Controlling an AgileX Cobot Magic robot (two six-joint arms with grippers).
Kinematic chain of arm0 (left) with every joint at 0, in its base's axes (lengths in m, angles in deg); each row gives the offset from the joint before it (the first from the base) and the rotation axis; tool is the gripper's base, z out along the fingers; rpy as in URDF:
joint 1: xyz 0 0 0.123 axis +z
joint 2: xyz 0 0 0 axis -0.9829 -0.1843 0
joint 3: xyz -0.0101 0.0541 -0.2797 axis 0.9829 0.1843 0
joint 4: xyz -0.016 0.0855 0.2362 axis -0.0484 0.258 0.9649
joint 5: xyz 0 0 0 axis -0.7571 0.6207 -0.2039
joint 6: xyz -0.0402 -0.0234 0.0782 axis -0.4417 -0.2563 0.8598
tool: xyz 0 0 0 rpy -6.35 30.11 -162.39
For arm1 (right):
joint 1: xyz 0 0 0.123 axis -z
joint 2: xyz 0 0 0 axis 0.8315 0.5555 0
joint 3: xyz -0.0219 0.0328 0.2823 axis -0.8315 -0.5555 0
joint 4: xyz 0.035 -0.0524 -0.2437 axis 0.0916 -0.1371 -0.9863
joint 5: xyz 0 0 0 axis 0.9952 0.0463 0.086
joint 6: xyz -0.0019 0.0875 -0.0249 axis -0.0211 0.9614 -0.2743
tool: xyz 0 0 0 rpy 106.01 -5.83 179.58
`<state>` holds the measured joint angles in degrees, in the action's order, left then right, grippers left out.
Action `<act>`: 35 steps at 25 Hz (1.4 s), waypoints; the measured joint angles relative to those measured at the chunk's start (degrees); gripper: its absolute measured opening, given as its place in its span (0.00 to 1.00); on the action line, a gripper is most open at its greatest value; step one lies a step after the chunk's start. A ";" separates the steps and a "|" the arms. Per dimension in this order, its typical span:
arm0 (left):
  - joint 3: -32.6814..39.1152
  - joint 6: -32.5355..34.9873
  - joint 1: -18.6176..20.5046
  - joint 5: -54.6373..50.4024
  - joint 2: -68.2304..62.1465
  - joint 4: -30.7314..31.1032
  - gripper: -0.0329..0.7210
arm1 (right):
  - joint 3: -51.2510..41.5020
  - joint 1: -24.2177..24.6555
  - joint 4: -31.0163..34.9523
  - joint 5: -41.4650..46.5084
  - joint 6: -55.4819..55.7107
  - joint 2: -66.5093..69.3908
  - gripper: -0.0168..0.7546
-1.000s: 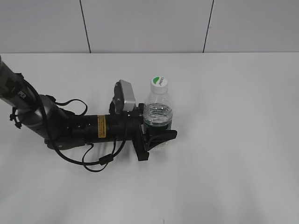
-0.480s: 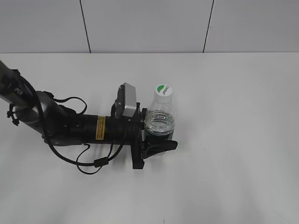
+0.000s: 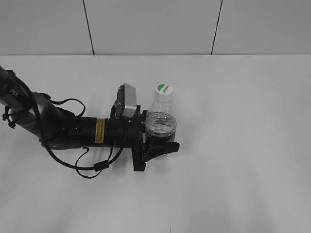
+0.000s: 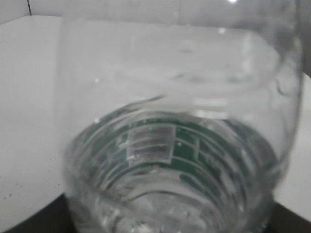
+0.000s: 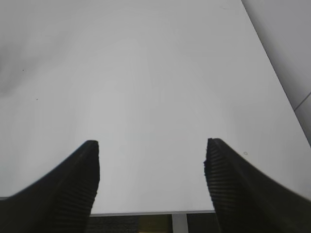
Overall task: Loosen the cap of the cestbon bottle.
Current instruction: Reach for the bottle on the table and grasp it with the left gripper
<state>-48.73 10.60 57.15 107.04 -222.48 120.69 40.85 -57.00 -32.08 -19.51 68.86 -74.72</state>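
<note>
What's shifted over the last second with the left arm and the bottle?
The left pincer, shut on the cestbon bottle, has carried it slightly left and toward the camera; the cap went from 1.0 s ago's spot, right and down, then back left. The grip has not changed, the cap is still on, and the right pincer stays open over bare table.

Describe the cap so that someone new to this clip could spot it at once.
Start at the white table and follow the black arm in from the left to its tool, which clasps a clear water bottle. The cap sits on that bottle's neck: small, round and white, with a green patch on top, the only green-topped thing on the table.
</note>
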 joint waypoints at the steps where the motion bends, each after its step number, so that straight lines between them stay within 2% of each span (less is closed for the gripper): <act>1: 0.00 -0.05 0.00 0.00 0.00 0.05 0.59 | 0.00 0.00 0.00 0.00 0.00 0.00 0.69; 10: 0.00 -0.13 0.00 0.00 0.00 -0.49 0.59 | 0.06 0.00 0.00 -0.15 0.00 0.00 0.69; 15: 0.00 -0.13 0.00 0.00 0.00 -0.65 0.59 | 3.18 0.00 -0.10 -4.95 0.00 3.68 0.69; 26: 0.00 -1.27 0.00 -0.20 0.00 -1.62 0.59 | 21.76 0.00 1.19 -8.27 -0.06 37.01 0.69; 35: 0.00 -1.45 0.00 0.63 -0.49 -2.58 0.59 | 39.47 0.00 5.41 -4.66 -0.06 68.25 0.69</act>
<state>-48.73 9.15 57.14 107.67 -222.97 118.11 80.32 -57.00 -26.67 -24.18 68.80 -6.47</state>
